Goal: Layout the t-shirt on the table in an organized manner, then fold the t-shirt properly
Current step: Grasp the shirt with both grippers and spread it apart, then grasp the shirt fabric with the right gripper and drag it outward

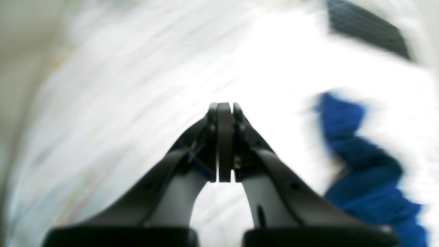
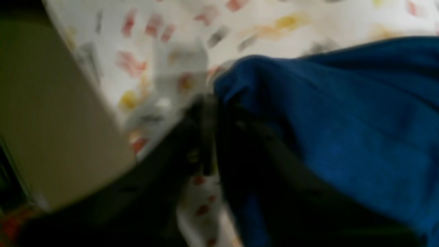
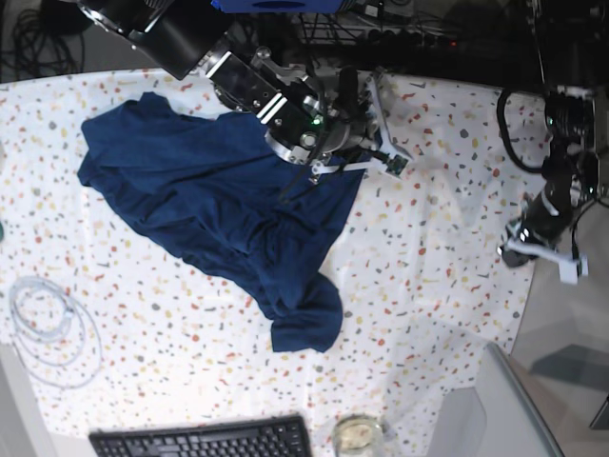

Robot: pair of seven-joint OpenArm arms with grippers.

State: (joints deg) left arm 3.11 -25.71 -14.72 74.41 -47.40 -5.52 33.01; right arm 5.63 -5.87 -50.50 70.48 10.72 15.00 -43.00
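Observation:
The dark navy t-shirt point(image 3: 219, 205) lies crumpled across the middle of the table point(image 3: 438, 286), one bunched end reaching toward the front point(image 3: 304, 324). My right arm comes in from the back left and ends over the shirt's back right edge. In the blurred right wrist view, the right gripper point(image 2: 211, 103) sits low on the cloth beside a shirt fold point(image 2: 308, 120); its fingers look close together, and I cannot make out a grip. My left gripper point(image 1: 224, 104) is shut and empty, above bare cloth by the table's right edge, with the t-shirt point(image 1: 360, 164) off to its left.
A black keyboard point(image 3: 200, 440) lies at the front edge, with a glass point(image 3: 357, 436) beside it. A coil of white cable point(image 3: 43, 328) rests at the front left. The table's right edge point(image 3: 528, 286) runs just below the left arm point(image 3: 552, 214).

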